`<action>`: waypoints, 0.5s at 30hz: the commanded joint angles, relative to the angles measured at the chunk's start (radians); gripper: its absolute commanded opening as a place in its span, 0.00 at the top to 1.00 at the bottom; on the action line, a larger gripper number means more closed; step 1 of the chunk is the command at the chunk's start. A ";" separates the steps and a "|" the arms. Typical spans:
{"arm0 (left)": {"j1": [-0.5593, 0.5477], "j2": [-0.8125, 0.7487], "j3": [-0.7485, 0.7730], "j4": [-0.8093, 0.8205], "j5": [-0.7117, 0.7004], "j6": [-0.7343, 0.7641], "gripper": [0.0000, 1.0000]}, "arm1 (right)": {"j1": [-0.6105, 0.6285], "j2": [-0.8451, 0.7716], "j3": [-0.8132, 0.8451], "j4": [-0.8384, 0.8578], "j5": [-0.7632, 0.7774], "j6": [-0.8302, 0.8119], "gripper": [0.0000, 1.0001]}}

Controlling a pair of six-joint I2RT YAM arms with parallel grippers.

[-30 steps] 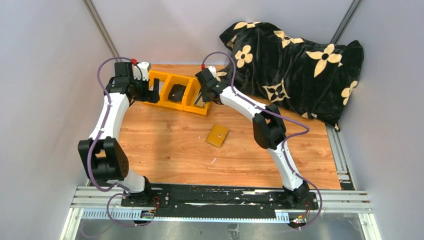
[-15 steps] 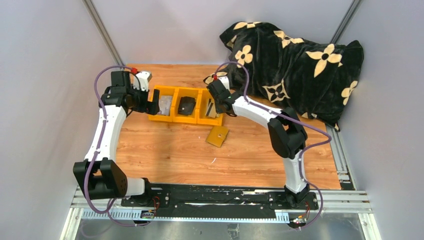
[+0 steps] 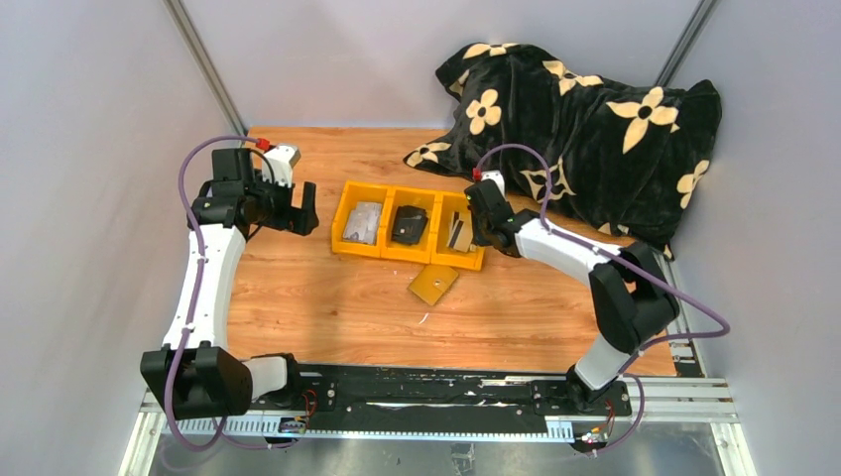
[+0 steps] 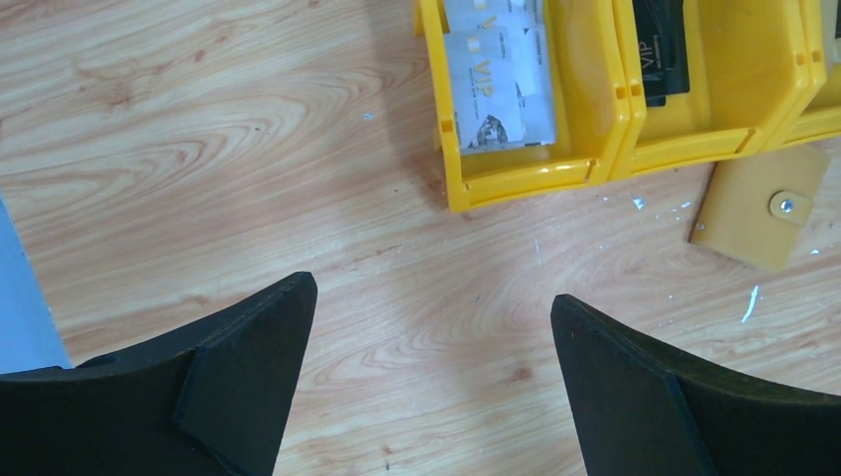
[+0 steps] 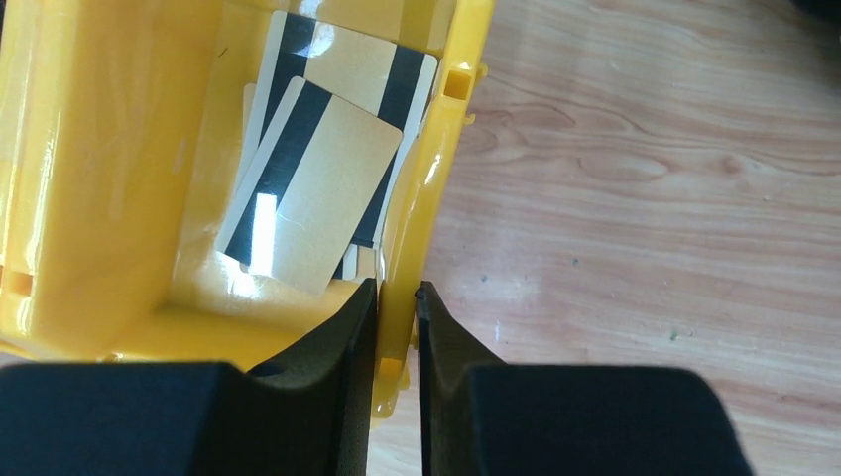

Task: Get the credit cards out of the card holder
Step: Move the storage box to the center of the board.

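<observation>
The mustard card holder (image 3: pixel 433 284) (image 4: pixel 759 206) lies folded shut on the wood, just in front of the yellow three-compartment tray (image 3: pixel 397 255). Credit cards lie in the tray. Pale ones (image 3: pixel 364 222) (image 4: pixel 486 89) are in the left compartment, and black-striped ones (image 5: pixel 317 198) in the right. My right gripper (image 3: pixel 476 226) (image 5: pixel 397 288) is shut on the tray's right end wall (image 5: pixel 426 198), one finger inside and one outside. Left of the tray, my left gripper (image 3: pixel 298 213) (image 4: pixel 431 288) hangs wide open over bare wood, holding nothing.
A black card marked VIP (image 4: pixel 660 50) sits in the tray's middle compartment (image 3: pixel 409 224). A black blanket with cream flowers (image 3: pixel 585 129) is heaped at the back right, close behind the right arm. Small white scraps (image 4: pixel 749 302) dot the wood near the card holder.
The right gripper, its jaws narrowing on the tray wall, has dragged the tray right and nearer, up against the card holder. The left gripper, earlier at the tray's left end, now stands apart from it.
</observation>
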 commanded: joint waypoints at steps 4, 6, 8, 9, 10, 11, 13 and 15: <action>0.003 -0.016 -0.006 -0.019 0.071 -0.009 0.00 | -0.042 -0.073 -0.135 0.048 -0.100 -0.100 1.00; 0.003 -0.018 -0.006 -0.018 0.073 -0.009 0.00 | -0.051 -0.067 -0.120 0.044 -0.125 -0.129 1.00; 0.003 -0.020 -0.008 -0.018 0.074 -0.004 0.00 | -0.057 -0.046 -0.086 0.019 -0.114 -0.144 1.00; 0.003 -0.020 -0.009 -0.018 0.074 -0.003 0.00 | -0.061 -0.030 -0.067 0.007 -0.106 -0.145 1.00; 0.003 -0.020 -0.012 -0.018 0.072 -0.001 0.00 | -0.065 -0.024 -0.052 0.000 -0.101 -0.145 1.00; 0.003 -0.020 -0.012 -0.018 0.070 0.001 0.00 | -0.069 -0.013 -0.039 -0.004 -0.091 -0.142 1.00; 0.003 -0.020 -0.016 -0.019 0.065 0.006 0.00 | -0.077 -0.005 -0.017 -0.006 -0.062 -0.135 1.00; 0.003 -0.020 -0.019 -0.024 0.063 0.015 0.00 | -0.088 0.001 0.005 -0.015 -0.033 -0.112 1.00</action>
